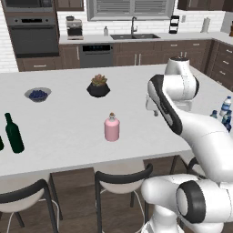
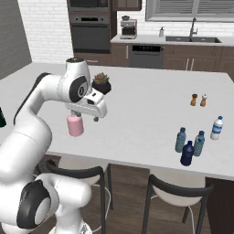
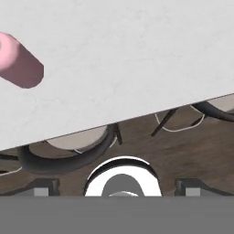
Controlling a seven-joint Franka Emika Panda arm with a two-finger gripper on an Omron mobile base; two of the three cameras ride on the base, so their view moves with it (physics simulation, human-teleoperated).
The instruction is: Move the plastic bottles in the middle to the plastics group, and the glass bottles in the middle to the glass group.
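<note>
Pink glass bottle [image 1: 112, 128] with a tan stopper stands upright on the white island counter [image 1: 68, 113], a little below the centre of the left base view, alone and well apart from other things. In the right base view the same bottle [image 2: 75, 124] is at middle left, partly behind the robot hand. In the hand view its pink body [image 3: 20, 61] lies at the upper left edge.

The gripper [image 2: 89, 117] hangs above the counter just beside the pink bottle, not touching it. Its jaws are spread wide and hold nothing.

At the lower left of the left base view a tall dark green wine bottle [image 1: 13, 133] stands upright near the counter edge. At the right edge of that view some small blue water bottles [image 1: 225, 112] are seen. In the right base view this group is at lower right: a teal bottle [image 2: 181, 140], a dark navy bottle [image 2: 187, 153] and another teal bottle [image 2: 199, 143] close together, and a blue-capped bottle [image 2: 217, 128] just beside them.

Two small shakers [image 2: 199, 100] stand farther back. A dark pot with a plant [image 1: 98, 86] and a bowl of blue fruit [image 1: 37, 94] are in the upper part of the counter.
</note>
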